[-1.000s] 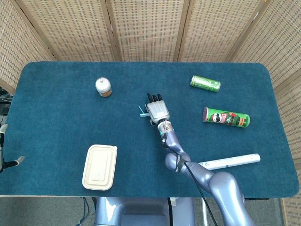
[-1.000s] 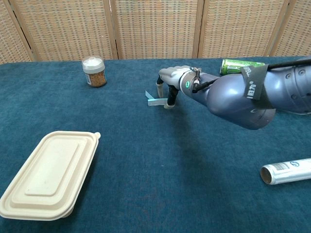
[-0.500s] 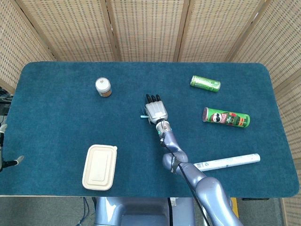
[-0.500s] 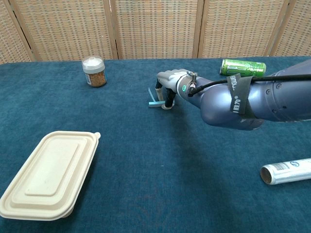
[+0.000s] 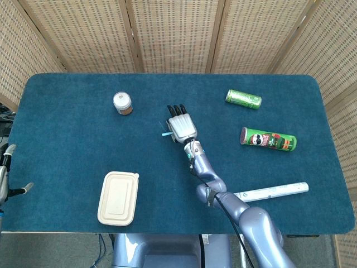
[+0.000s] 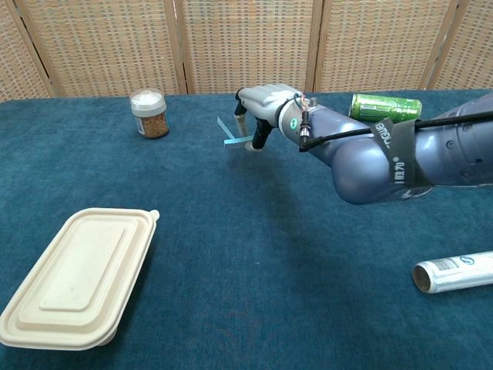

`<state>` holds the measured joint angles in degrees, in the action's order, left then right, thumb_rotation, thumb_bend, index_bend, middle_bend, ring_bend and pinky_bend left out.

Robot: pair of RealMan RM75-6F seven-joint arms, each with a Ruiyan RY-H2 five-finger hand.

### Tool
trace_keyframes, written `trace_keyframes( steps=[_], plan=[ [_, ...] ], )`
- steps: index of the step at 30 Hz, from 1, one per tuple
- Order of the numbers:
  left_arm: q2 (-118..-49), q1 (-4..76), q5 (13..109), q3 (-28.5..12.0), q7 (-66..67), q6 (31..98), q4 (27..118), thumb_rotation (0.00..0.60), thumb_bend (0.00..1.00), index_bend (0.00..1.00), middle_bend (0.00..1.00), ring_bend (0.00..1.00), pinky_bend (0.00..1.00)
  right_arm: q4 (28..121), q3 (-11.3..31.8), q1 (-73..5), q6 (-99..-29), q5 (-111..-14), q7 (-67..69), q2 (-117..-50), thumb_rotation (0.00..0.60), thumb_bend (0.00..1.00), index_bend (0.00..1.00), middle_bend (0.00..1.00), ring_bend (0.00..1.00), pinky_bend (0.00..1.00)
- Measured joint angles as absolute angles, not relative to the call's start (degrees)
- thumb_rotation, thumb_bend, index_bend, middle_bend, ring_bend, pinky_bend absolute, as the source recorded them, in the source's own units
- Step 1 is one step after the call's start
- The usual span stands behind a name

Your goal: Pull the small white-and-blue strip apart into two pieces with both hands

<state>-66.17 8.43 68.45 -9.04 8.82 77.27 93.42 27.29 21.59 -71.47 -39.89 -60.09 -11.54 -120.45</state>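
Observation:
The small white-and-blue strip (image 6: 229, 136) hangs clear of the blue table, pinched in my right hand (image 6: 259, 109) at the middle of the far half. From the head view the strip (image 5: 165, 133) pokes out at the left of that hand (image 5: 182, 126), whose fingers point away from me. My left hand (image 5: 8, 177) shows only at the far left edge of the head view, off the table's side, fingers apart and holding nothing. It is far from the strip.
A white-lidded jar (image 5: 122, 103) stands at the back left. A beige lidded box (image 5: 118, 197) lies near the front left. On the right lie a green can (image 5: 243, 99), a green crisps tube (image 5: 268, 139) and a silver roll (image 5: 271, 191).
My right hand has lifted the strip off the table and carried it a little to the left and away. The left hand has edged slightly into view.

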Motion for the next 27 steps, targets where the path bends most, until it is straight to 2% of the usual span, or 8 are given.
trace_keyframes(
  steps=[3,5,8,11,17,27],
  plan=[
    [-66.44,9.60,71.98,-9.39,9.37,78.52,92.76,0.600,0.03,0.02,0.34,0.34,0.21,31.62,20.44,-70.02,-42.79,-62.02,-12.00,-118.00,0.600,0.54,0.67,0.06,0.00,0.00],
    [-66.82,10.70,74.59,-9.72,9.65,79.22,91.80,0.600,0.02,0.09,0.52,0.53,0.40,34.27,19.88,-69.17,-43.88,-62.82,-12.86,-116.53,0.600,0.54,0.67,0.06,0.00,0.00],
    [-67.72,13.53,79.39,-10.51,9.71,79.82,89.15,0.600,0.02,0.22,0.65,0.65,0.53,38.75,19.28,-67.85,-45.39,-63.45,-15.17,-114.21,0.600,0.54,0.67,0.06,0.00,0.00],
    [-68.82,17.72,83.99,-11.51,9.69,79.45,85.58,0.600,0.02,0.30,0.74,0.73,0.62,43.29,18.96,-66.66,-46.67,-63.47,-18.34,-112.06,0.600,0.54,0.67,0.06,0.00,0.00],
    [-72.28,27.61,89.69,-13.70,11.62,75.26,79.07,0.600,0.02,0.35,0.87,0.84,0.82,52.49,18.57,-64.74,-48.73,-62.17,-25.90,-108.45,0.600,0.57,0.67,0.06,0.00,0.00],
    [-78.56,39.32,86.74,-16.26,21.04,61.46,75.79,0.600,0.00,0.36,0.93,0.90,0.88,62.81,18.78,-63.78,-50.76,-55.89,-37.94,-105.71,0.600,0.57,0.67,0.06,0.00,0.00]
  ],
)
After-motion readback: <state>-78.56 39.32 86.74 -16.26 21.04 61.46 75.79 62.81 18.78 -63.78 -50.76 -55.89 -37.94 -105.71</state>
